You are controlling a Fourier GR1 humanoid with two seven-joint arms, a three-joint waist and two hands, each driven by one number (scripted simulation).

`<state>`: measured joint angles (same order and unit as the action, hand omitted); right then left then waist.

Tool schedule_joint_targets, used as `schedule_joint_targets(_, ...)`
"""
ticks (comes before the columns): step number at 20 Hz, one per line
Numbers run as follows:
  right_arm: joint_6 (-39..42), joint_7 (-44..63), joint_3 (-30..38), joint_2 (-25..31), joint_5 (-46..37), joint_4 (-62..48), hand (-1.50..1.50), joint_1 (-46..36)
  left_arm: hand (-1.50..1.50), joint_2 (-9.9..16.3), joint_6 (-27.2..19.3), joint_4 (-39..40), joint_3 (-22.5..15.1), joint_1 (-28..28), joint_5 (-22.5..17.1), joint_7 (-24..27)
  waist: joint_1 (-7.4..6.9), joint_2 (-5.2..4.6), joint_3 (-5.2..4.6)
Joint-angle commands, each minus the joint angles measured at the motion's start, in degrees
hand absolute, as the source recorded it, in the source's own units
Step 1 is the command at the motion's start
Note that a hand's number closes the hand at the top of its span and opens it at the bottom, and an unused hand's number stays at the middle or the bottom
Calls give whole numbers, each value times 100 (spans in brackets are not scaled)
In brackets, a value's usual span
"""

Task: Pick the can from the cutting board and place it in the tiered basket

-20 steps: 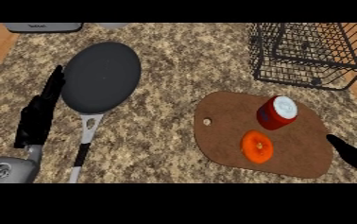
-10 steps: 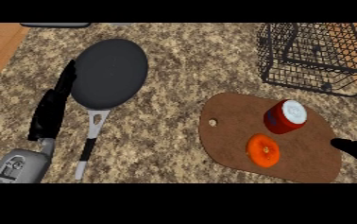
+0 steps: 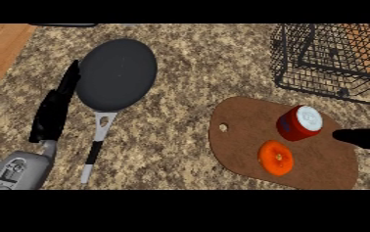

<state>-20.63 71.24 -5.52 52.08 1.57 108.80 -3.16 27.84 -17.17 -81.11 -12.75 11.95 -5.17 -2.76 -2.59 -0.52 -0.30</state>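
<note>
On the brown board (image 3: 245, 148), which we took as our landmark, the red can (image 3: 299, 123) lay tilted near the far right part, its white top turned up and to the right. Our right hand (image 3: 353, 138) showed only as a dark tip at the board's right edge, just right of the can and apart from it by a thin gap; we could not tell how far its fingers were spread, since the rest was out of view. It held nothing that we could see.

Nearer us than the can, a round orange fruit (image 3: 276, 157) lay on the board, close to the can but not touching it. A small hole (image 3: 223, 127) marked the board's left end.

Beyond the board's far right corner stood the black wire basket (image 3: 318, 59), close to the board, with something orange showing through the mesh at its far right.

Well left of the board sat a dark pan (image 3: 117, 73), its grey and black handle (image 3: 95, 148) running toward us. Left of the pan our left hand (image 3: 56, 106) rested with fingers straight and together, pointing away from us, holding nothing, its fingertips close beside the pan's rim; we could not tell whether they touched.

All of this lay on a speckled stone counter (image 3: 195, 59), with a strip of wood (image 3: 11, 42) at its far left.
</note>
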Motion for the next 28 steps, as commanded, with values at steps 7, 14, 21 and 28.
schedule_joint_targets(7,150,1398,-796,-77,265,-1066,-150,-992,0,41,159,97,170,124,-13,16,14,6,7)
schedule_joint_targets(14,23,1397,-1405,-80,272,-1173,-150,-1365,0,50,168,-119,204,-184,31,83,47,43,3)
schedule_joint_targets(21,-2,1397,-1999,99,32,-1259,-150,-1440,0,-65,75,204,327,26,97,54,222,60,-6)
schedule_joint_targets(28,-138,1397,-2414,-347,-89,-1741,-150,-1789,0,19,192,90,433,40,51,-120,199,56,5)
